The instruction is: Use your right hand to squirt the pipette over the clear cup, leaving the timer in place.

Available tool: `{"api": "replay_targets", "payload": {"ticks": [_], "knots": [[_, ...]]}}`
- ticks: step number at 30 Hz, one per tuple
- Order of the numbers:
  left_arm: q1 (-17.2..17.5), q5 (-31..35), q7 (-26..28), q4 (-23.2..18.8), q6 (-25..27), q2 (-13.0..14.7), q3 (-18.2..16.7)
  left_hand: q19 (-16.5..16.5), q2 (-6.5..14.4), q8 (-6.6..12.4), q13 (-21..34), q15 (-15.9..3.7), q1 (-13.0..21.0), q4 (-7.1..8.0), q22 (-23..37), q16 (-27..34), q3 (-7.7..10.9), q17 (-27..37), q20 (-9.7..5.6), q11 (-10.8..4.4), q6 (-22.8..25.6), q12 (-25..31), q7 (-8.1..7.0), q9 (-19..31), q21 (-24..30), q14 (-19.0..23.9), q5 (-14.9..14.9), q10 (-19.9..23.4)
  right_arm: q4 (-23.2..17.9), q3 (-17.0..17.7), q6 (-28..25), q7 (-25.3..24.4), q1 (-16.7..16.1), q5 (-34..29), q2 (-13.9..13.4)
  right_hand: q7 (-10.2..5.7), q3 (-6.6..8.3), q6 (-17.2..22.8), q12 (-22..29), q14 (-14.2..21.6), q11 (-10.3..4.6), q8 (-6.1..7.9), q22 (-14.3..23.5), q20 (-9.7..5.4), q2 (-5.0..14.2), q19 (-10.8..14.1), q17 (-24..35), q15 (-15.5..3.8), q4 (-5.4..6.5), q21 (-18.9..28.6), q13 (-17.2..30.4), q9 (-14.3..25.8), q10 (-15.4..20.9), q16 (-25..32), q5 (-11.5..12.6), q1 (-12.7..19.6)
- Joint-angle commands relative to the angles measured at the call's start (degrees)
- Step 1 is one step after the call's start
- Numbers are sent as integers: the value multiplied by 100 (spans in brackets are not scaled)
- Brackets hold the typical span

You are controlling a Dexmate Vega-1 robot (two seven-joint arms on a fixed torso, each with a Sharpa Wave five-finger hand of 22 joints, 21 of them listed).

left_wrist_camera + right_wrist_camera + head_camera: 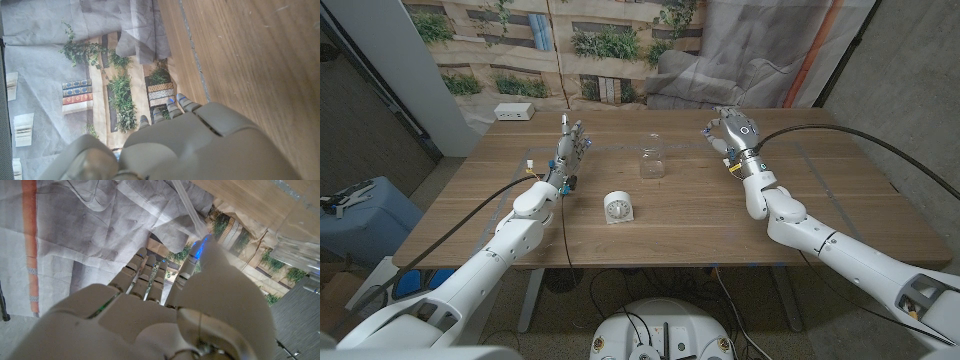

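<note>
Head view: the right hand (732, 131) was raised over the wooden bench (840, 215), well right of the clear cup (652, 160); carry-over step, next a leftward move above the cup. The timer (618, 207) stood nearer. The left hand (570, 148) was spread, empty.

Right wrist view: fingers pinched the pipette (189, 209) against a draped grey cloth backdrop (75, 225).

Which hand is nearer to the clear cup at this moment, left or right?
Right, narrowly. The right hand is raised beside the clear cup, toward the table's far right. The left hand stands on the cup's other side, slightly farther away.
</note>
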Motion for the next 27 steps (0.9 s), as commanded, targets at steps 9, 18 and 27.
{"api": "replay_targets", "payload": {"ticks": [9, 18, 27], "knots": [[-1, 0, 0, 3, 1, -1, 0, -29, 257, 35, 32, -648, -8, 2, 14, 33, -24, 9, -526, -8, -25, 26, -33, 14, 32, -45, 31, -11, 580, -373, -164, 326, 241, -110, 173, -17, -12, 54, 31, 45, -43, 25, 27, -3, -10, 65, 9, -367, -19, 47, 10, 16, -12, 25, 13, 26], [0, 0, 0, 3, 1, -1, 0, -31, 257, 33, 32, -652, -6, 2, 14, 33, -23, 8, -528, -6, -28, 25, -33, 14, 31, -46, 32, -15, 838, -482, -202, 386, 366, 6, 307, -11, -11, 59, 32, 45, -44, 26, 27, -2, -6, 64, 11, -370, -18, 42, 9, 14, -13, 24, 12, 28], [0, 0, 0, 3, 0, -1, 0, -27, 257, 34, 32, -651, -7, 2, 14, 35, -23, 8, -526, -11, -27, 26, -33, 14, 33, -41, 32, -12, 890, -524, -177, 429, 414, 144, 314, -14, -13, 52, 30, 47, -54, 23, 27, -8, -2, 70, 12, -368, -13, 41, 8, 12, -18, 25, 11, 24]]}}
